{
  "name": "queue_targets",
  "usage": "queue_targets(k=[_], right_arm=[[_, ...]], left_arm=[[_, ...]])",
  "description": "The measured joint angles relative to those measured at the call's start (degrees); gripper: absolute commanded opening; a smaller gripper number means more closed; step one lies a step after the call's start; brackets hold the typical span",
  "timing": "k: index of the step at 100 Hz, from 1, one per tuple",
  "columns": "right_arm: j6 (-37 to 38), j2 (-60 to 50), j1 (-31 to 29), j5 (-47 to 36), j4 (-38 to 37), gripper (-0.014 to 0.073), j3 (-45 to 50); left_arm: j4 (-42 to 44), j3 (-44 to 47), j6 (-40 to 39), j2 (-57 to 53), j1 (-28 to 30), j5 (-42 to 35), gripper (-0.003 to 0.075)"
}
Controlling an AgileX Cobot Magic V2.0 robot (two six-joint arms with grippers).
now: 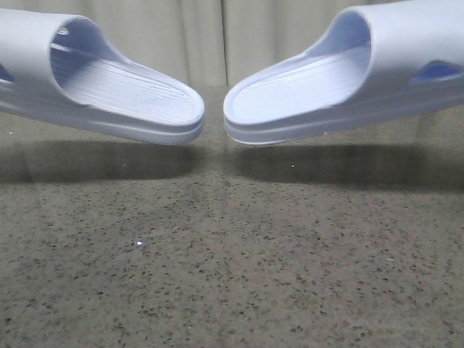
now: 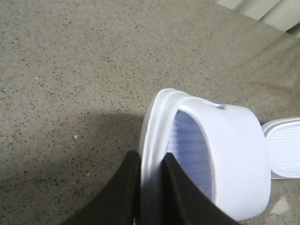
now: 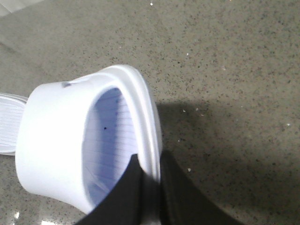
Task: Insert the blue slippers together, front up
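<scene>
Two pale blue slippers hang in the air over the table, heels facing each other across a small gap at the middle of the front view. The left slipper (image 1: 123, 90) tilts down toward its heel, and so does the right slipper (image 1: 319, 94). My left gripper (image 2: 151, 157) is shut on the sole edge of the left slipper (image 2: 234, 154), one finger inside on the ribbed footbed and one under the sole. My right gripper (image 3: 150, 159) is shut the same way on the right slipper (image 3: 51, 136). Neither gripper shows in the front view.
A speckled grey-brown table (image 1: 232, 275) lies below, with both slippers' shadows on it. A pale curtain (image 1: 210, 36) hangs behind. Each wrist view catches the other slipper's heel: the right slipper's heel (image 2: 283, 150) and the left slipper's heel (image 3: 9, 124).
</scene>
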Motion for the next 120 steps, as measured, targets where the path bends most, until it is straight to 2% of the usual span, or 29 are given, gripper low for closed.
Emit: queue_targets(k=[18, 39, 84, 120], right_arm=[[-0.73, -1.41, 0.00, 0.39, 3.46, -0.0107, 0.00], [-5.64, -0.85, 0.00, 3.33, 11.51, -0.0107, 0.00], [-15.84, 10.35, 0.12, 7.68, 21.50, -0.0107, -0.09], [-21.62, 16.90, 9.28, 4.46, 26.01, -0.0107, -0.21]], left_arm=[[0.17, 0.00, -0.25, 0.00, 0.00, 0.71, 0.0015], [-2.19, 0.00, -0.52, 0.00, 0.00, 3.38, 0.0015], [-9.28, 0.85, -0.40, 0.00, 0.00, 7.19, 0.0015], [-16.18, 6.23, 3.85, 0.26, -5.70, 4.76, 0.0015]])
